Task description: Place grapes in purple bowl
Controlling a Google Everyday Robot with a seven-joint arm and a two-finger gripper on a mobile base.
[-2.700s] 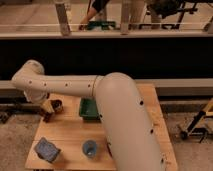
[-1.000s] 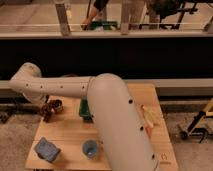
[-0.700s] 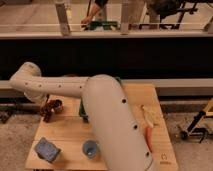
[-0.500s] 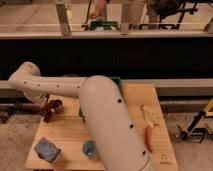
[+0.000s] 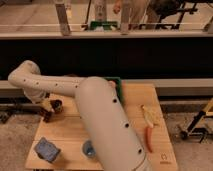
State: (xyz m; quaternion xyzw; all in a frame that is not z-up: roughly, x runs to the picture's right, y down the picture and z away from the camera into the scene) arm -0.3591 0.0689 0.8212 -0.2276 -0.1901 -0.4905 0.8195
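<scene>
My gripper (image 5: pixel 48 113) hangs at the table's left edge, at the end of the pale arm (image 5: pixel 60 84) that sweeps in from the bottom middle. Right beside it, on its right, stands a small dark reddish round vessel (image 5: pixel 57 105); I cannot tell whether they touch. The grapes are hidden or out of view. The purple bowl does not show either; the arm covers much of the wooden table (image 5: pixel 70 132).
A green tray (image 5: pixel 118 83) peeks out behind the arm at the table's back. A blue-grey lump (image 5: pixel 47 149) and a small blue cup (image 5: pixel 89 148) sit near the front. A pale yellowish item (image 5: pixel 148 115) and a long red item (image 5: pixel 149 138) lie at the right.
The arm's thick near section has swung a little to the left across the table. The gripper has stayed by the dark vessel at the left edge.
</scene>
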